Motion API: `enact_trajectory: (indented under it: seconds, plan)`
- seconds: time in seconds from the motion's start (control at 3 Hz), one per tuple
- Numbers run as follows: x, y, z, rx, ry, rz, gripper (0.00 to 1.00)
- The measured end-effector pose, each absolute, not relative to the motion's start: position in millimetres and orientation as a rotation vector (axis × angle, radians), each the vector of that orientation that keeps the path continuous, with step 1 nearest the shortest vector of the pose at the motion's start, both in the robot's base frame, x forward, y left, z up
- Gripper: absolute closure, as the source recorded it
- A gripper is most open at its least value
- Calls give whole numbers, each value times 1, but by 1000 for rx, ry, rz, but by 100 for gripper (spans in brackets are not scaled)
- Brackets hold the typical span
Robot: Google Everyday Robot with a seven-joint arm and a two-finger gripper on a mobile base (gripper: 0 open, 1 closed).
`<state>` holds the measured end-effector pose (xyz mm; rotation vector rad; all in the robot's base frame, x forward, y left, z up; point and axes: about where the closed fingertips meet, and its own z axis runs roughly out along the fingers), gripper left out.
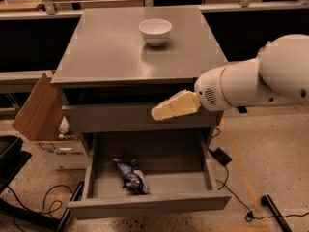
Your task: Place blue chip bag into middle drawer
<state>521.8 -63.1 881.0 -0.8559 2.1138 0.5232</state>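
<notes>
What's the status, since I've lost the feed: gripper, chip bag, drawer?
Gripper above the open drawer, clear of the chip bag. Bag lies inside, left of middle. Nothing in the way.

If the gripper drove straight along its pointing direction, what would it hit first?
The gripper points left, slightly down, across the closed drawer front; probably the cardboard box first, depth unclear.

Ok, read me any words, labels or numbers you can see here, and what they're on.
On the white box beside the cabinet: dark print, too blurred to read.
On the blue chip bag in the middle drawer: print too small to read.
On the gripper, hovering above the open drawer: nothing legible.
</notes>
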Motion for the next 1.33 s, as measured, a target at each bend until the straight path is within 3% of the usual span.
enact_trajectory:
  seconds: [0.67,1.33]
  plan:
    - [541,-68,880,-967,2143,505,0]
    - [579,-102,922,-1221,2217,318,0]
